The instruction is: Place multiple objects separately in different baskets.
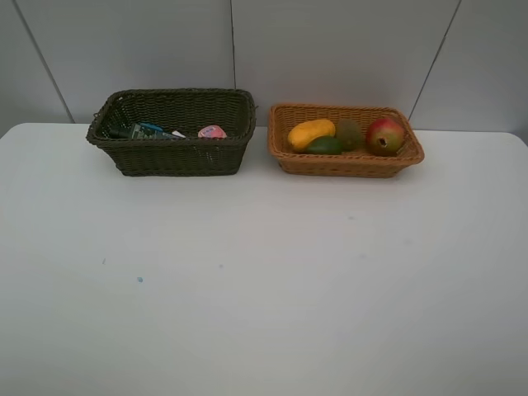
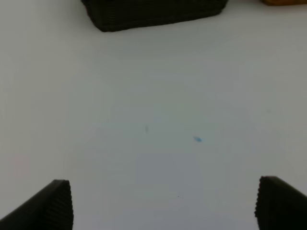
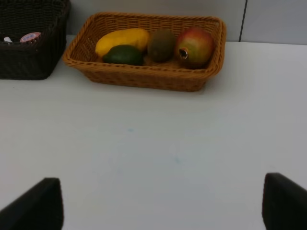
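Both baskets stand at the far edge of the white table, well apart from either tool. The left tool hangs over bare tabletop, with the dark basket ahead of it, only its lower wall showing in the left wrist view. The right tool also hangs over bare table, the tan basket ahead and the dark one off to the side.

The dark basket is deep, rectangular, tightly woven in olive-brown wicker. Inside lie a dark green bottle, something blue beside it, a small white piece and a round pink cap or bottle end — too crowded and shadowed to tell more. The tan basket, just beside it but not touching, is shallower, with flared orange wicker walls. It holds a smooth, elongated yellow mango, a dark green avocado lying against the mango's front, a fuzzy brown kiwi in the middle, and a round red pomegranate with its crown turned toward the right wrist camera.

Each tool shows two black ribbed fingers set wide apart at the frame corners — jaws fully spread, gripping and touching nothing.
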